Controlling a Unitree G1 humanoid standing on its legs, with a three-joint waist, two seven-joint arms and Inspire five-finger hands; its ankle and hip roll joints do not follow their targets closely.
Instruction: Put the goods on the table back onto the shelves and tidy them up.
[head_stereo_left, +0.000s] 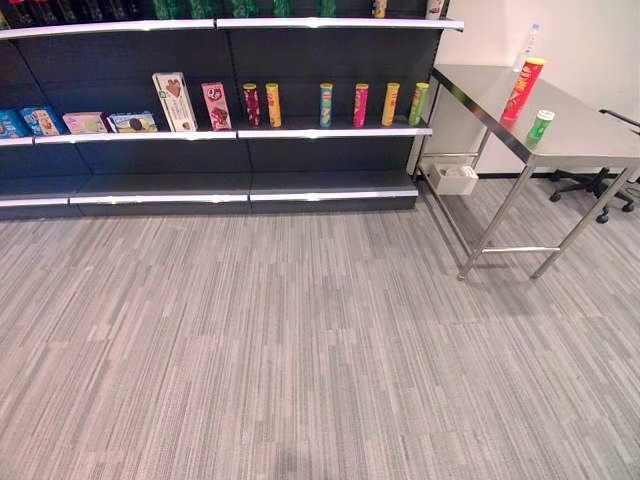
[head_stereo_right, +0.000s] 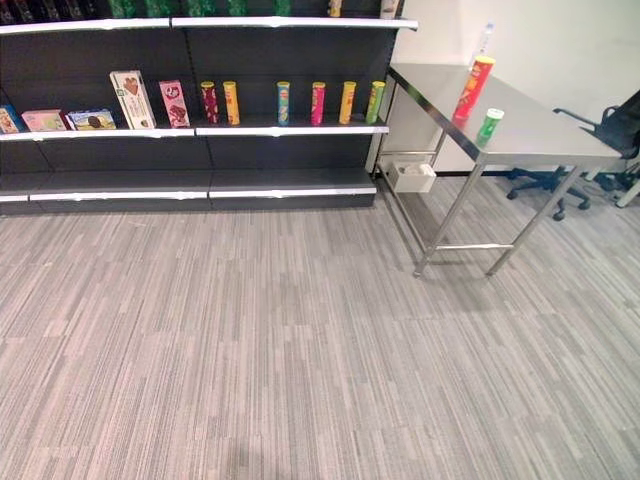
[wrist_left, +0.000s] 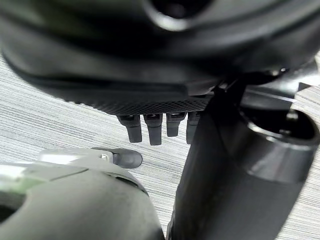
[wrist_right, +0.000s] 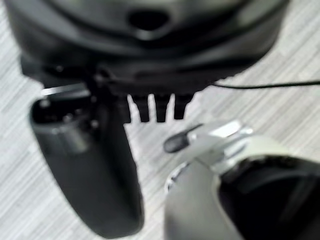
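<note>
You are looking across grey striped carpet (head_stereo_left: 300, 350) toward a dark shelf unit (head_stereo_left: 220, 170) on the far wall, with a steel surface (head_stereo_left: 590, 130) standing to its right, well apart from you. On that surface stand the goods yet to be put back: a tall red snack can (head_stereo_left: 523, 89) with a yellow lid, upright, and nearer you and just to its right a short green can (head_stereo_left: 540, 126) with a white lid, also upright; the two are near each other but not touching. A clear bottle (head_stereo_left: 527, 42) shows behind the red can against the wall. On the middle shelf you can see a row of upright snack cans (head_stereo_left: 327, 104) in red, yellow, green and pink, spaced apart, and to their left a white biscuit box (head_stereo_left: 175, 101) and a pink box (head_stereo_left: 216, 106) standing upright, then flat boxes (head_stereo_left: 110, 122) lying further left. A white bin (head_stereo_left: 452, 178) sits on the floor between the shelf end and the surface's legs, and a black office chair (head_stereo_left: 600, 185) shows beyond the surface. Your left hand (wrist_left: 155, 127) hangs over the carpet with its fingers straight and relaxed, holding nothing. Your right hand (wrist_right: 155, 107) likewise hangs above the carpet, fingers straight and empty.
</note>
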